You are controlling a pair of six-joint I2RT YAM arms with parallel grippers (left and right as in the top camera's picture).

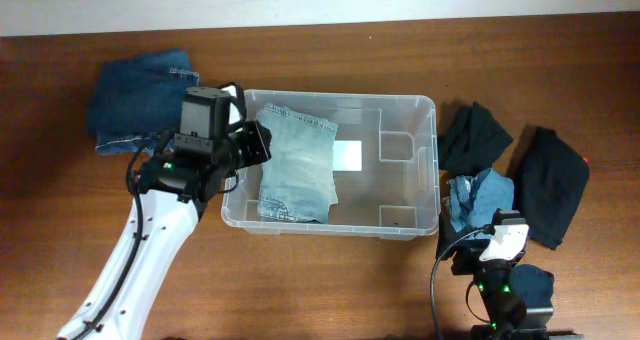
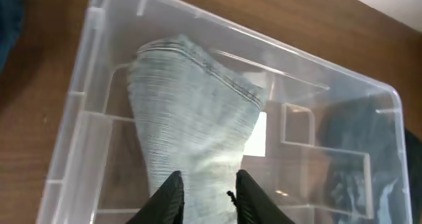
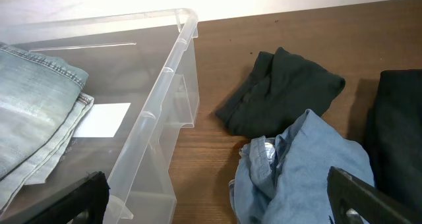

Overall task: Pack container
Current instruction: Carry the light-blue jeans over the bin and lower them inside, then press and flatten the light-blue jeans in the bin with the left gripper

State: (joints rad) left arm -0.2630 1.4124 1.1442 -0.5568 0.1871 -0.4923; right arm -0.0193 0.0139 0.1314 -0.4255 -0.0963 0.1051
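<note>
Packing under way, judging by one garment inside and several outside. Sitting mid-table: the bin (image 1: 340, 97), with its long axis running left to right and a white label (image 1: 347, 155) showing through the base.

Reaching in over the bin's left short end with the left gripper (image 1: 262, 145), fingers (image 2: 168, 201) pointing along that long axis toward the far end. Clamping on a fold of the jeans (image 1: 295, 165), by the look of it, with denim filling the narrow gap between the jaws and funnelling up to them. Draping the rest across the bin's left half, partly over the label. Judging the step in hand as setting the jeans down. Calling next for letting go and backing out leftward over the rim.

Hovering off the bin's right near corner with the right gripper (image 1: 497, 230), jaws wide apart and nothing between them. Facing a blue garment (image 3: 303, 158) directly ahead and just below, crumpled on the table beside the bin's right wall. Seeing beyond it a black top (image 3: 280, 92), and further right a second black garment (image 1: 550, 185). Noting dark jeans (image 1: 140, 100) off the bin's left far corner, behind the left arm.

Judging the right arm nearer to the blue garment and both black pieces, and the left arm nearer to the dark jeans. Expecting anything from the right pile to need carrying leftward over the right wall into the bare right half.
</note>
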